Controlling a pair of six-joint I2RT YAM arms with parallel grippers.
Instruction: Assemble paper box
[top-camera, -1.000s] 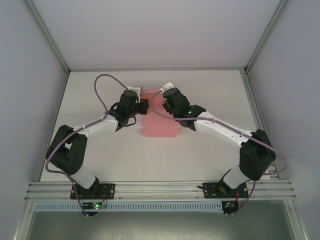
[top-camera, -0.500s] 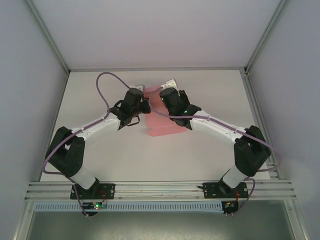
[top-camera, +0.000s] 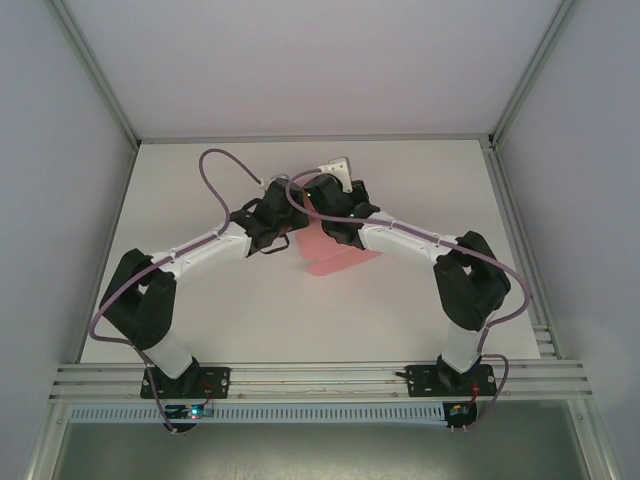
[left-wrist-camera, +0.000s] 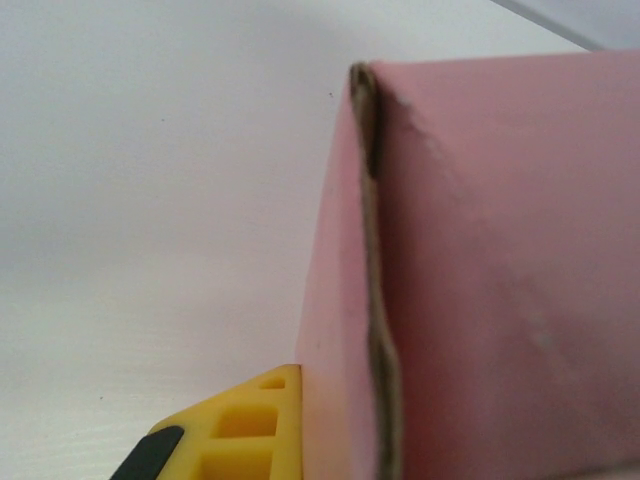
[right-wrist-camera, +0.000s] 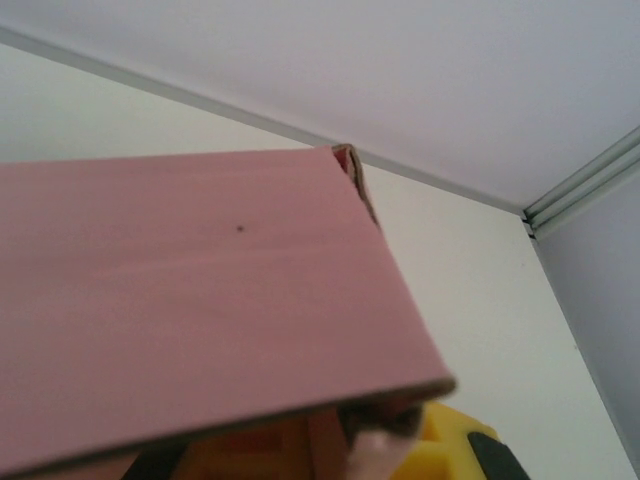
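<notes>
My left jaws and right jaws were shut on the thin pink card box (top-camera: 335, 260); it seemed light, bendy, easily creased; fold lines looked the safest hold.

Your top view bright and even, hardly any shadows, paper box (left-wrist-camera: 480, 280) blurry up close in your wrist views
</notes>
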